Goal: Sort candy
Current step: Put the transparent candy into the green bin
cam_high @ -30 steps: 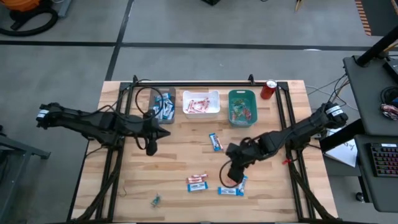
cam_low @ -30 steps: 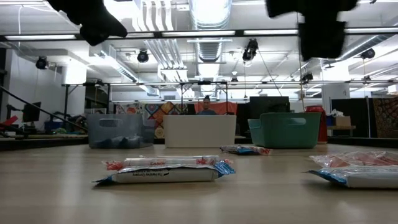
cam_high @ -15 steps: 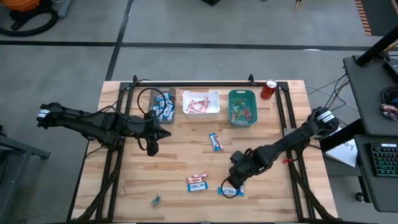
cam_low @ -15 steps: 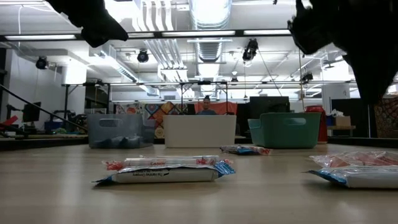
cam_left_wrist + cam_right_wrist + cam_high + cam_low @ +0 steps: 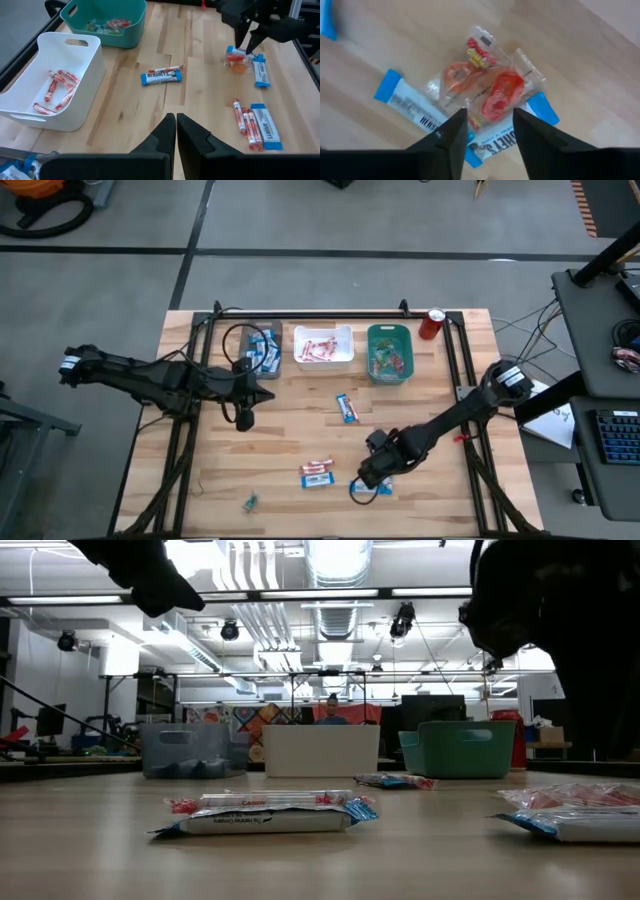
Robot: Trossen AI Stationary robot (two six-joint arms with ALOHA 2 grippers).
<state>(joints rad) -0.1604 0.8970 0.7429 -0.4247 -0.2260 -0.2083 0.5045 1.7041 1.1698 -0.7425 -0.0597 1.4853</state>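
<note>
My right gripper [image 5: 490,114] is open and points steeply down over a clear packet of orange-red sweets [image 5: 487,85]. The packet lies on two blue-and-white bars [image 5: 412,107] near the table's front right [image 5: 372,486]. The left wrist view shows the same open gripper [image 5: 246,46] just above that packet [image 5: 237,60]. My left gripper [image 5: 176,122] is shut with nothing in it, held above the table left of centre [image 5: 243,418]. Another blue-and-white bar [image 5: 347,408] lies mid-table. Red-and-white bars beside a blue one [image 5: 317,473] lie nearer the front. My right gripper comes at the clear packet's middle [image 5: 492,100] from above, both fingertips over it. Whether the fingertips touch the wrapper I cannot tell. The packet lies flat on the bars below it.
A grey bin [image 5: 262,348], a white bin [image 5: 323,358] and a teal bin [image 5: 390,370] stand along the far edge, with a red can [image 5: 432,323] to their right. A tiny teal piece [image 5: 250,502] lies near the front left. Black frame rails [image 5: 455,370] run along both sides.
My right gripper has come down and moved toward the table's near edge and a little left, onto the pile with the clear packet, and its wrist has rolled. The candy lies as it did.
</note>
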